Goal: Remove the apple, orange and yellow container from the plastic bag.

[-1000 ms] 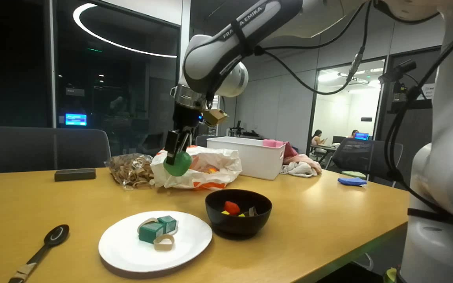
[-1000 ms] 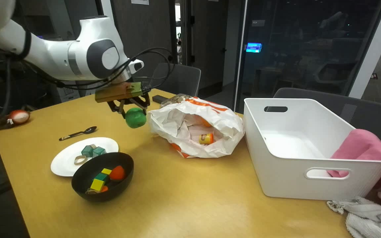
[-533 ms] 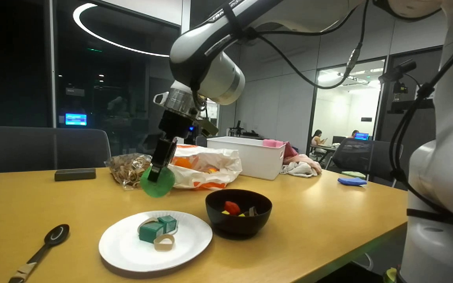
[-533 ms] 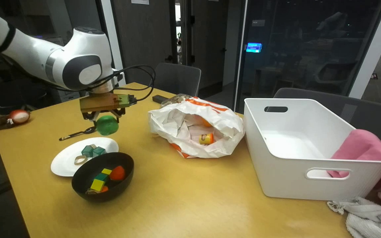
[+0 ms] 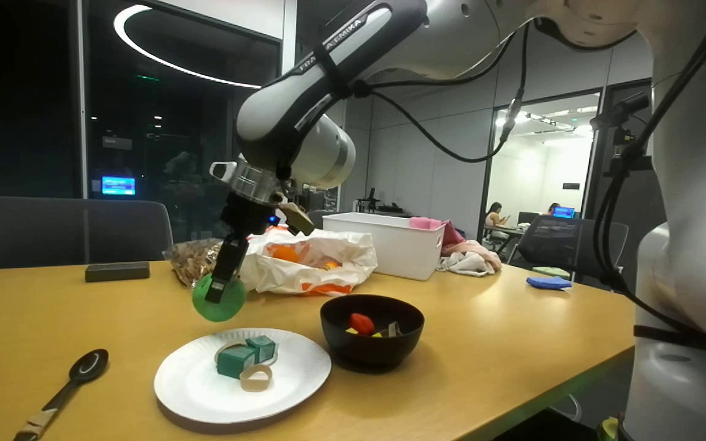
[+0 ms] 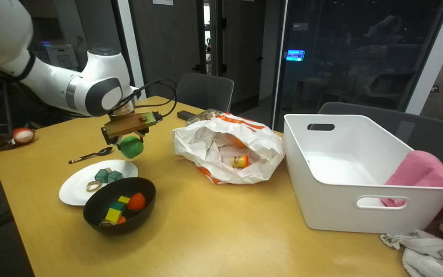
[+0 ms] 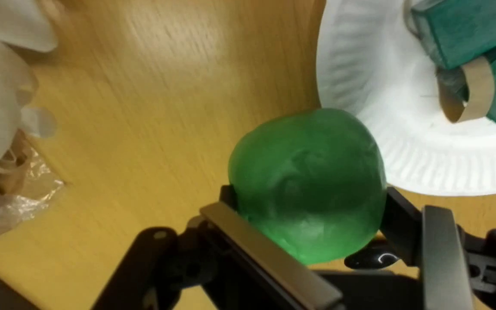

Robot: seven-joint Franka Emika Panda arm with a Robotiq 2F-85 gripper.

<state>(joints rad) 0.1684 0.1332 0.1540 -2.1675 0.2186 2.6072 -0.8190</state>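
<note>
Two fingers point(image 7: 441, 258) are clamped on opposite sides of the apple point(image 7: 308, 185). Since the apple is roundish, no long axis needs to be aligned. The gripper point(image 7: 308, 200) is positioned above the table point(image 7: 166, 172) and outside the bag point(image 6: 244, 176); removal of the apple is therefore judged complete except for lowering and release.

The coming move is judged to turn on the apple's position relative to the plate point(image 5: 187, 386). In the wrist view, the near rim of the plate is partly covered by the apple, with the plate to its upper right and the bag to its left. Lowering between plate and bag is advised, with release only after contact with the table; otherwise rolling is to be expected.

Two items are left in the bag, as shown in an exterior view. The container point(image 6: 239, 161) is laid on its side within the mouth; the orange point(image 6: 240, 143) is set farther in and partly covered by the bag. Just beside the plate, the bowl point(image 5: 371, 349) is placed.
</note>
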